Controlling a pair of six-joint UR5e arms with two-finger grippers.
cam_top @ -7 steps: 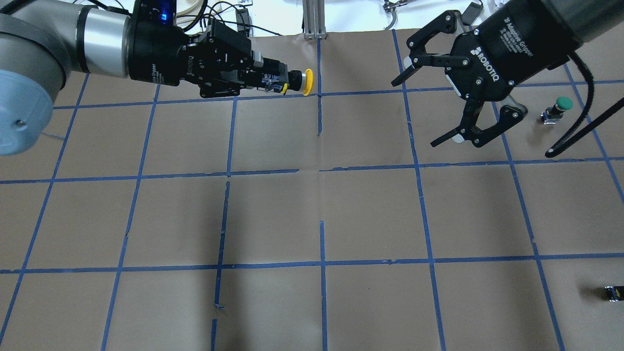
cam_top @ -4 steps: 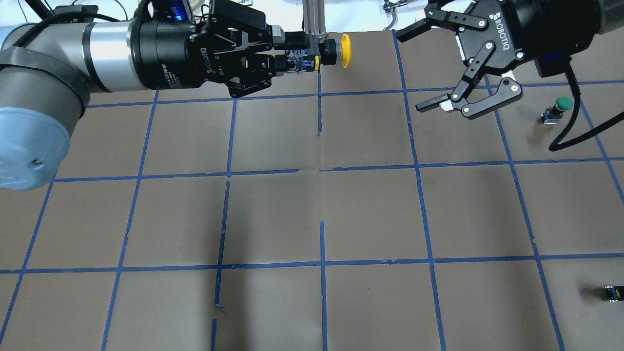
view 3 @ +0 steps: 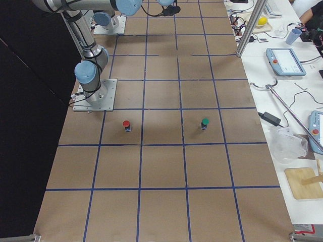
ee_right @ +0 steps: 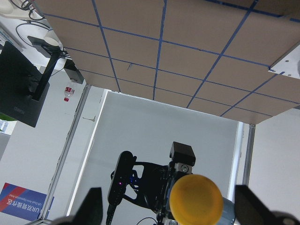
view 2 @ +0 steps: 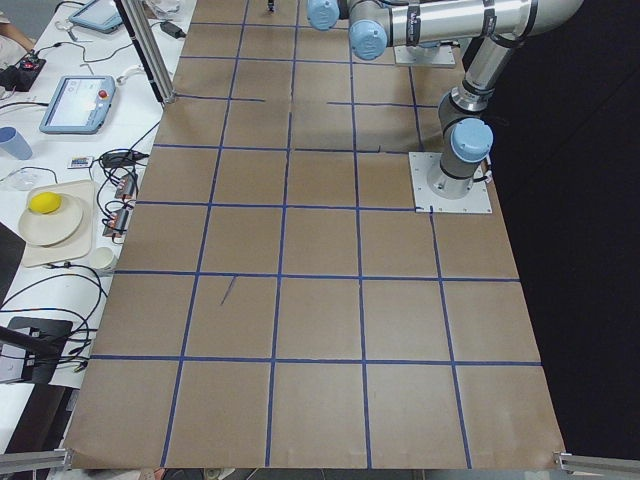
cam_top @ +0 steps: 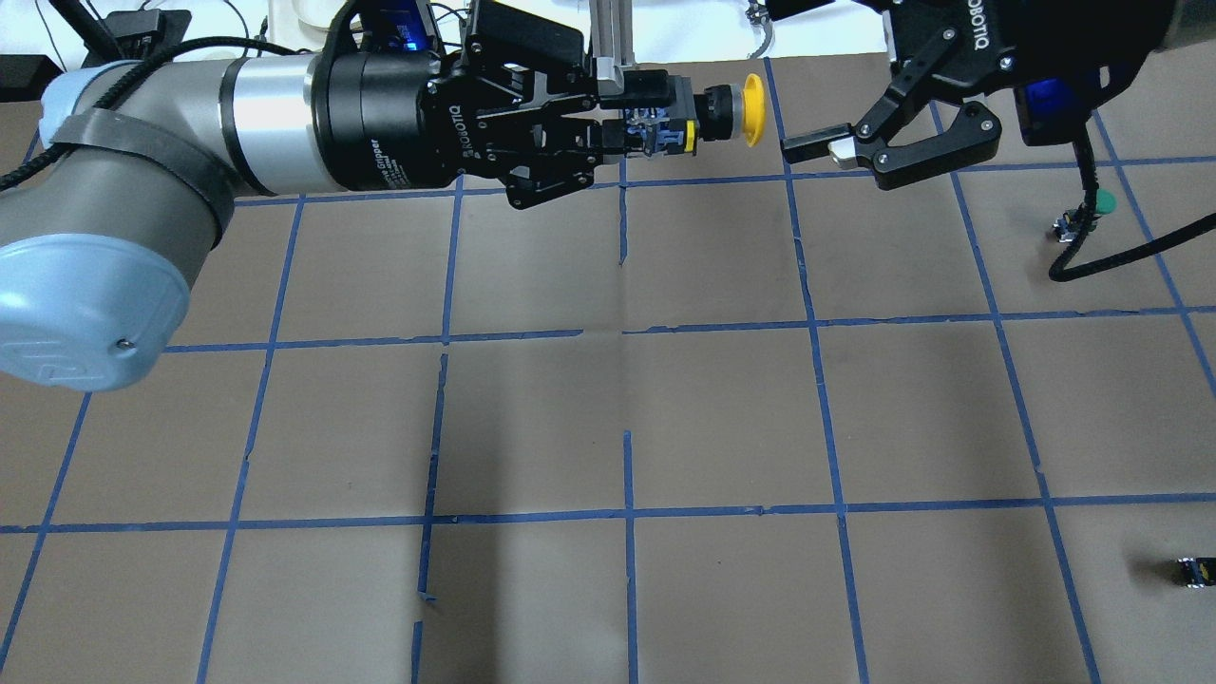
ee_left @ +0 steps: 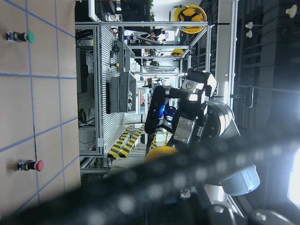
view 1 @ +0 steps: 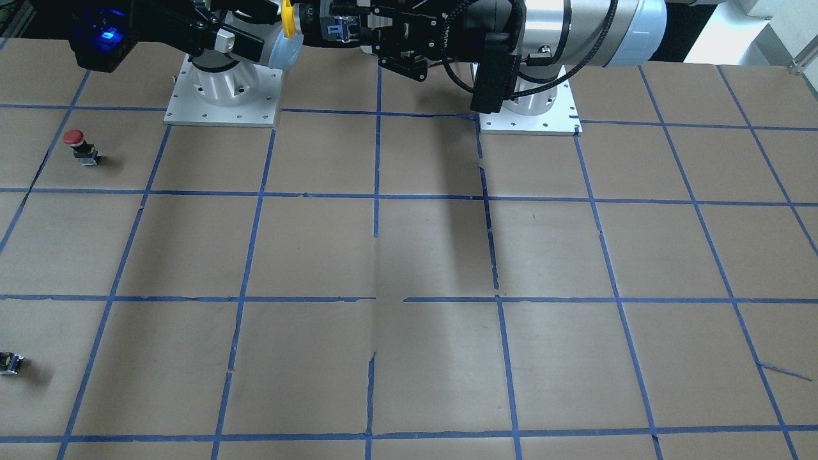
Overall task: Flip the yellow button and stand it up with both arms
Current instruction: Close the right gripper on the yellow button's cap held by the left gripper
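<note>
- Your yellow button (cam_top: 736, 109) is up in the air above the table, lying sideways, its round cap turned toward the right gripper.
- The left gripper (cam_top: 655, 128) has its fingers clamped on the button's black-and-metal body.
- The right gripper (cam_top: 787, 81) sits just beside the cap, fingers spread wide and touching nothing. In its wrist view you see the cap face-on between them.
- On the robot's right side of the table (cam_top: 722, 418) you have a green-capped button and a red-capped button.
</note>
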